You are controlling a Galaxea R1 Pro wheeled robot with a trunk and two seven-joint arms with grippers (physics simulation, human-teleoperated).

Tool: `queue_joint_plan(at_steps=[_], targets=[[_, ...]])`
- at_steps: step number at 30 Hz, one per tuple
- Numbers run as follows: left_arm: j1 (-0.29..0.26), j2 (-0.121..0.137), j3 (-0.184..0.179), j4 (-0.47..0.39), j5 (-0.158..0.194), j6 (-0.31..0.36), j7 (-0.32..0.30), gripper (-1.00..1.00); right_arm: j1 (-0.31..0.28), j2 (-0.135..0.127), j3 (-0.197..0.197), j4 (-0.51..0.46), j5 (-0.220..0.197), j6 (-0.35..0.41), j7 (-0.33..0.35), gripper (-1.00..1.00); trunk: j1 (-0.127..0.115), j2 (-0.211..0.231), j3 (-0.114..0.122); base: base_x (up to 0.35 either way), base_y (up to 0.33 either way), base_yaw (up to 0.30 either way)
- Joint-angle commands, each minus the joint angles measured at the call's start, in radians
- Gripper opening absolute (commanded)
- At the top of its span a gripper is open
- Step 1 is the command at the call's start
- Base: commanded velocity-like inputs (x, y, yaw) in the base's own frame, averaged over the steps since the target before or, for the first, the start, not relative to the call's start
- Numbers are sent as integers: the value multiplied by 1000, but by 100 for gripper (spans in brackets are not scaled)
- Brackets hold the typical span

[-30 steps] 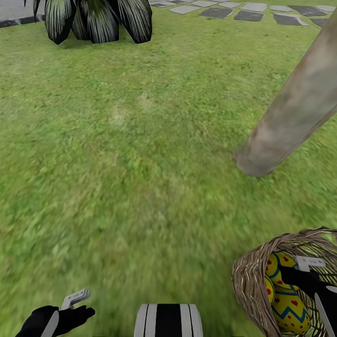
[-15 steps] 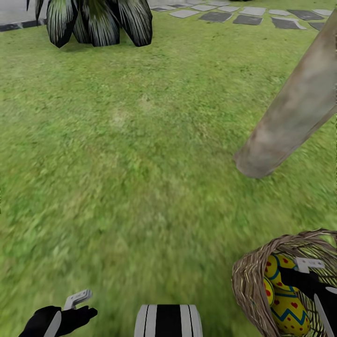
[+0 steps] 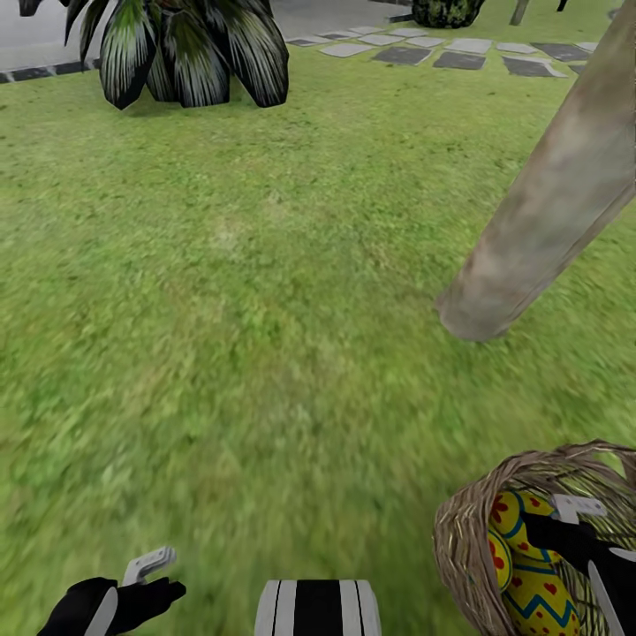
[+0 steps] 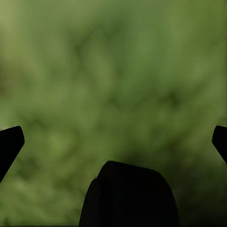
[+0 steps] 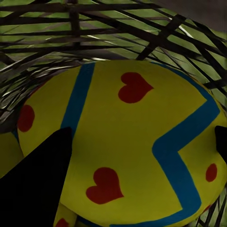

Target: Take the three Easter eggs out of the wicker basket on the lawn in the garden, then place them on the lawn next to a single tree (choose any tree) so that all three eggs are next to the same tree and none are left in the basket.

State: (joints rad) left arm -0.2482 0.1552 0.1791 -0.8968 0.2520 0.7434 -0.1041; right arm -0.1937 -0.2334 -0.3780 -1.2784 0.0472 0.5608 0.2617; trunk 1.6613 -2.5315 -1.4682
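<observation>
Garden scene: mottled lawn [image 3: 265,291] across most of the head view, grey paving slabs [image 3: 459,51] and a spiky dark plant [image 3: 190,53] at the far edge. Tree [image 3: 552,190] trunk meets the grass ahead and to the right, bare grass all round its foot.

Wicker basket [image 3: 464,530] sits at the robot's near right, between the robot and the trunk, with a stretch of grass separating it from the tree's base. Easter eggs [image 3: 530,574] are inside: one large yellow egg with blue zigzag and red marks on top, a second showing at its left, and a sliver of a further egg underneath in the right wrist view. All still in the basket, none on the grass.

Key relation: right gripper [image 3: 587,530] is already down inside the basket rim, directly over the top egg [image 5: 127,142]. Wrist cam looks straight onto its broad side, dark fingers [image 5: 42,184] spread to either side of it, so the jaws stand apart and I can't confirm contact. Egg's long axis looks to run roughly across the gap between the fingers, though from this close that's a guess.

Left gripper [image 3: 146,579] hangs low at the near left over plain grass, jaws apart, holding nothing, well away from the basket.

Right arm is the obvious one. Likely next: close on the top egg, lift clear of the rim, carry forward-right to the trunk.
</observation>
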Motion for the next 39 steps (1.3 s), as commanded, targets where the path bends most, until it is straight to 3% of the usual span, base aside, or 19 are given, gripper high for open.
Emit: queue_joint_plan(at_steps=[1, 4, 19, 39], targets=[[0, -1, 3, -1, -2, 5, -7, 100, 0, 0, -1, 37, 13, 4, 7, -100, 0, 0, -1, -15, -8, 0], [0, -2, 3, -1, -2, 5, -8, 100, 0, 1, 0, 37, 15, 4, 7, -100, 0, 0, -1, -2, -1, 0], [0, -23, 2, 6, -5, 4, -3, 100, 0, 5, 6, 53, 20, 4, 4, -100, -7, 3, 57, 0, 0, 0], [0, -23, 1, 5, -4, 4, -6, 100, 0, 6, 7, 62, 20, 4, 4, -100, -16, 8, 135, 0, 0, 0]])
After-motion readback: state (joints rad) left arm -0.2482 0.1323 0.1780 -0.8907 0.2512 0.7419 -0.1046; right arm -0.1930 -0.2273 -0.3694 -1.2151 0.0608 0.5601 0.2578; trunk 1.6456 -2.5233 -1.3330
